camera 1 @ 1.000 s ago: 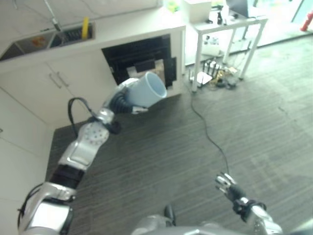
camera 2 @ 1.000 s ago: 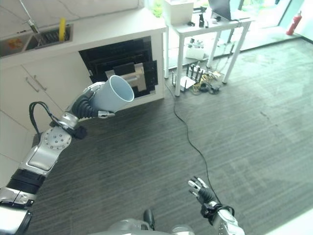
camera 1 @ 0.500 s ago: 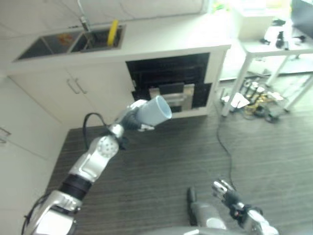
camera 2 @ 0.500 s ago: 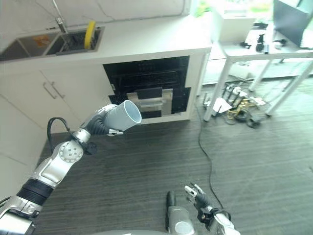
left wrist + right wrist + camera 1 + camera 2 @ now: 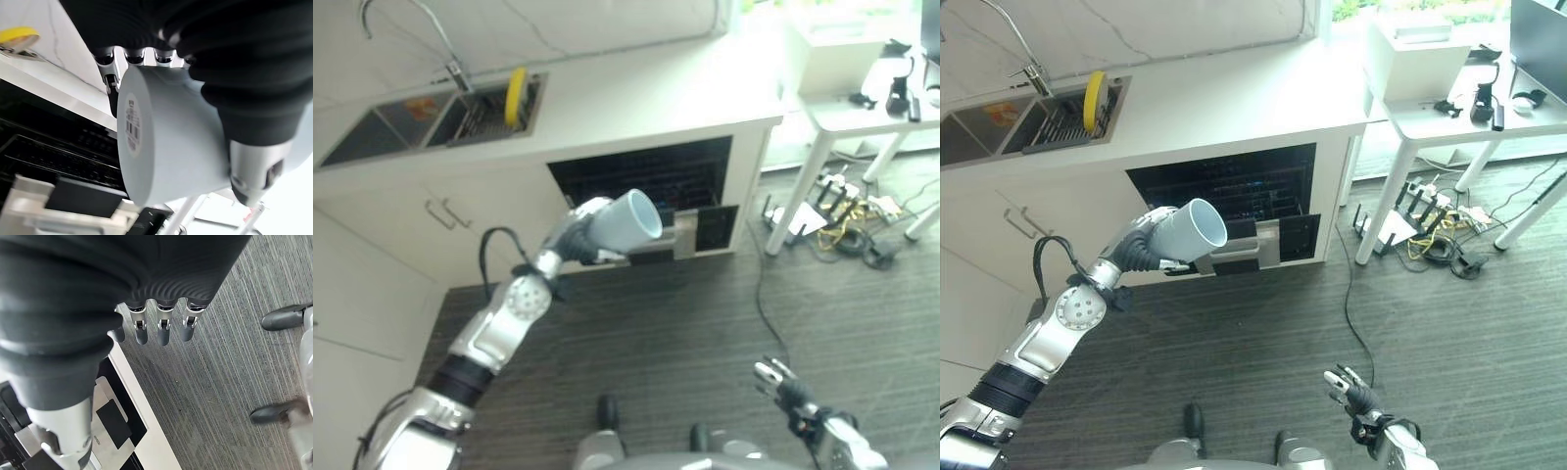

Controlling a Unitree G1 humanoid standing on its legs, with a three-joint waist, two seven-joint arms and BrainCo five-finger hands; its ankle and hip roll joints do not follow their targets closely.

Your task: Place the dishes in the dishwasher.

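A light blue cup (image 5: 625,217) lies on its side in my left hand (image 5: 570,235), its mouth pointing up and to the right. In the left wrist view my fingers (image 5: 134,56) and thumb curl round the cup (image 5: 166,147), its labelled base facing the camera. Hand and cup hover just in front of the open dishwasher (image 5: 1224,186), a dark bay with racks under the white counter. A silver front panel (image 5: 1253,245) sits low beside the cup. My right hand (image 5: 1344,384) hangs low over the floor at the lower right, with its fingers (image 5: 161,328) straight.
A sink (image 5: 431,113) with a tap and a yellow dish (image 5: 516,93) standing in its rack is set in the counter at the left. White cabinet doors (image 5: 401,235) run below it. To the right stands a white table (image 5: 1430,108), with cables (image 5: 1430,235) on the dark carpet beneath.
The whole picture has shifted, so the camera has moved. The cup stays in my left hand and now sits closer to the dishwasher's opening. My right hand stays low and open.
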